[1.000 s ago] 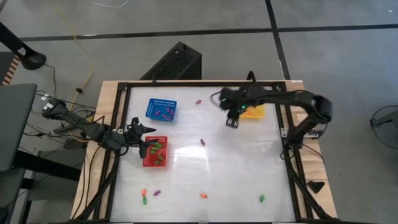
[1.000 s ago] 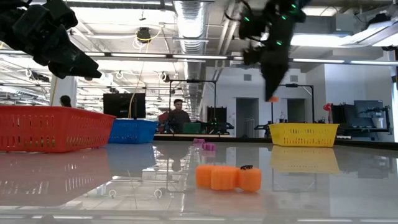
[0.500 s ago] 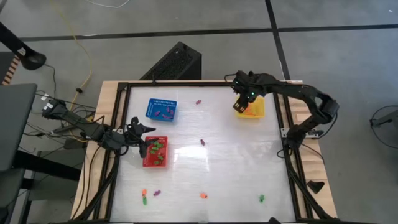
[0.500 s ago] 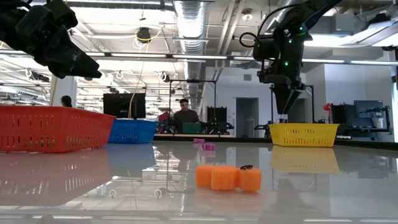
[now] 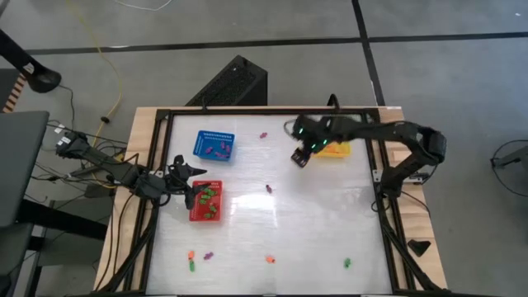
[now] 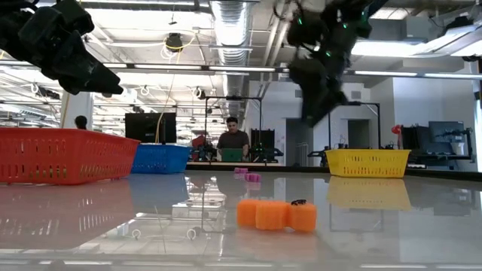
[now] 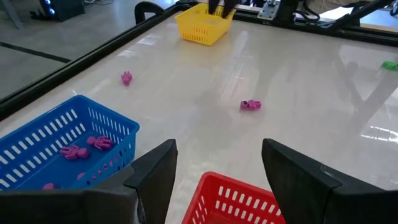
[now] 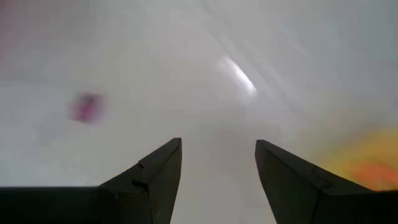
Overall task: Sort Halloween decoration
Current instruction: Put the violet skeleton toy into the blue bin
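you have three baskets: blue point(image 5: 214, 145), red point(image 5: 206, 200), yellow point(image 5: 336, 148). right gripper point(image 5: 301, 157), fingers apart and empty, has swung off yellow since before; left gripper point(image 5: 195, 181) spread, unmoved.

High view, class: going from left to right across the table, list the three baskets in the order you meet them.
Red basket → blue basket → yellow basket.

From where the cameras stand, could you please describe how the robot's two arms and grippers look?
Both arms are dark, slender and jointed. The left gripper ends in two broad black wedge fingers, as does the right gripper. Green lights glow near the right wrist, and cables trail at the left arm's base.
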Available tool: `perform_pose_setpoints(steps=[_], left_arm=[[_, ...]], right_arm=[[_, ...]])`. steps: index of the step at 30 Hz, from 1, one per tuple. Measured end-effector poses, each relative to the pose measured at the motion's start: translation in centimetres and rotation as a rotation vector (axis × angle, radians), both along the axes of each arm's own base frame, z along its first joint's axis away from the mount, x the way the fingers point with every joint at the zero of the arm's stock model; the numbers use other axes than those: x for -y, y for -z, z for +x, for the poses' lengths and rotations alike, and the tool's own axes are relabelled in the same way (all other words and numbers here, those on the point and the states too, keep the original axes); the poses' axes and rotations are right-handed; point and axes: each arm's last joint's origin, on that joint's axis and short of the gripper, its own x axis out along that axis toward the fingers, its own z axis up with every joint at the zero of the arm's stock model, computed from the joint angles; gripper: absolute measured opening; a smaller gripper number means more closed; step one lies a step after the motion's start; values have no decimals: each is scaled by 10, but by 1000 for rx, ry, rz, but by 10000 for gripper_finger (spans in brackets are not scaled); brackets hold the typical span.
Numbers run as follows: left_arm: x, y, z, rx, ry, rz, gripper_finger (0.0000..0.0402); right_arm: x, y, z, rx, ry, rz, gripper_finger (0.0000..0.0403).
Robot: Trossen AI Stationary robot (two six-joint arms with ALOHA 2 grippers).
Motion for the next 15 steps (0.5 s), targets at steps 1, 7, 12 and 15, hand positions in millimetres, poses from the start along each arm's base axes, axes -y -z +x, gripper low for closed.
perform_pose_setpoints(steps=[1,7,12,15], left_arm=[[0,0,0,0,0,0,226],[0,0,0,6,-2,-9,226],[0,0,0,6,1,-10,226],[0,0,0,6,0,-9,226]], right_arm=[[-10,-1,7,37,-20,-5,234],[-64,13,48,170,40,-12,232],[-96,44,75,218,43,57,232],[-106,62,85,178,72,61,232]])
